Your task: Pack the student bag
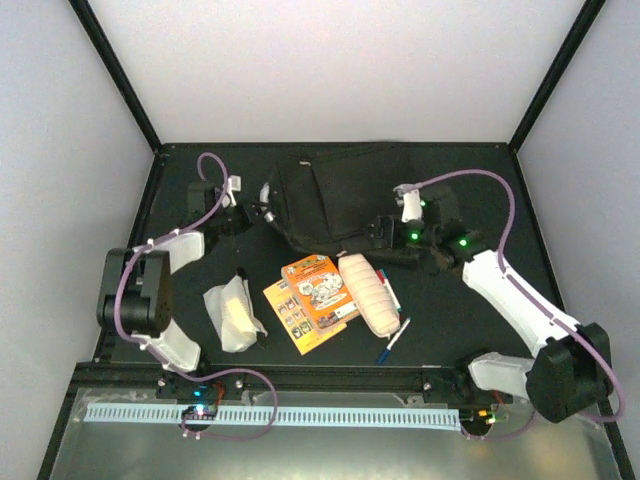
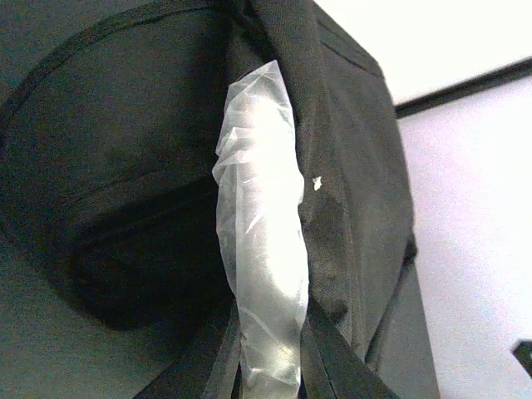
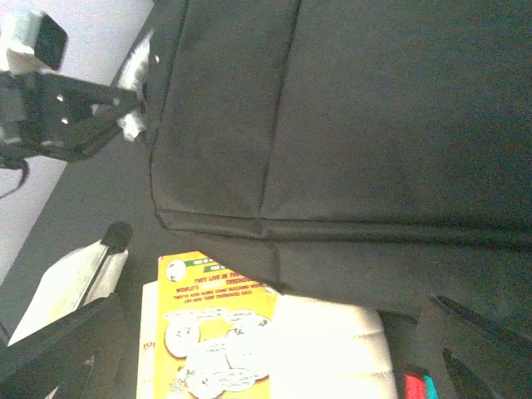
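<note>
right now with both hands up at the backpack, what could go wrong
1. The left hand is at the plastic-wrapped strip on the student bag. That film looks slick, so a grip there may slip.
2. The orange booklet and cream pencil case lie close to the bag's near edge, just below the open right hand. Tugging the bag could drag them, or the hand could bump them.
</note>
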Controlling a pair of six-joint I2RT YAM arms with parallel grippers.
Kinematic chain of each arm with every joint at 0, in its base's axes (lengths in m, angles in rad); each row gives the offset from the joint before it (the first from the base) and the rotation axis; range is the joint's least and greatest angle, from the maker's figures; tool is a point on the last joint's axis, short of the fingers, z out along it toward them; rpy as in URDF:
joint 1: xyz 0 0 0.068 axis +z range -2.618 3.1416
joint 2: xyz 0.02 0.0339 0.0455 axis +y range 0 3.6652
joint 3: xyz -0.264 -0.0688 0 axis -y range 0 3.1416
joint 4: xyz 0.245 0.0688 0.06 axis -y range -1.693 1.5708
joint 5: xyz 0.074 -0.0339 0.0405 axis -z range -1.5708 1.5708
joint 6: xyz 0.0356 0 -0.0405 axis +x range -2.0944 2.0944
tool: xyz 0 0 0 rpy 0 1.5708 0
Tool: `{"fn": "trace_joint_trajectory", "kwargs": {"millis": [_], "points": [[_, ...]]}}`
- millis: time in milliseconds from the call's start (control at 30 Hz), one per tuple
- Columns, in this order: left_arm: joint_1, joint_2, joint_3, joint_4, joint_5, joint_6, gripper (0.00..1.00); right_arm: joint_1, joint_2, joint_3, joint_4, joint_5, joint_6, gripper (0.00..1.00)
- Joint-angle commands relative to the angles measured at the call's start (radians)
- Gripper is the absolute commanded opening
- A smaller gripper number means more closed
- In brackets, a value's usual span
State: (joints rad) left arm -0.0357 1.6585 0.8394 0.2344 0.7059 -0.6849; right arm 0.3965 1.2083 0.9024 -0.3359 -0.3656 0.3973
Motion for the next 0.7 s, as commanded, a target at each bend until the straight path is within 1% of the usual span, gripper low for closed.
{"fn": "trace_joint_trajectory", "kwargs": {"millis": [0, 133, 200, 300, 333, 500, 667], "points": [[-0.053, -0.138, -0.027, 0.058, 0.081, 0.020, 0.03, 0.097, 0.068, 0.076, 0.015, 0.066, -0.021, 1.00], [-0.095, -0.229, -0.054, 0.037, 0.059, 0.008, 0.03, 0.179, 0.164, 0.164, 0.015, 0.126, -0.037, 1.00], [-0.118, -0.272, -0.065, 0.021, 0.043, 0.007, 0.03, 0.216, 0.209, 0.205, 0.012, 0.138, -0.047, 0.97], [-0.134, -0.331, -0.079, 0.003, 0.026, 0.004, 0.03, 0.266, 0.257, 0.273, 0.000, 0.170, -0.063, 0.96], [-0.137, -0.350, -0.083, -0.001, 0.023, 0.003, 0.03, 0.287, 0.269, 0.292, -0.005, 0.185, -0.073, 0.94], [-0.142, -0.426, -0.096, -0.030, 0.008, 0.002, 0.03, 0.374, 0.328, 0.387, -0.036, 0.256, -0.096, 0.93], [-0.141, -0.461, -0.101, -0.041, 0.007, 0.001, 0.03, 0.428, 0.396, 0.465, -0.088, 0.328, -0.107, 0.86]]}}
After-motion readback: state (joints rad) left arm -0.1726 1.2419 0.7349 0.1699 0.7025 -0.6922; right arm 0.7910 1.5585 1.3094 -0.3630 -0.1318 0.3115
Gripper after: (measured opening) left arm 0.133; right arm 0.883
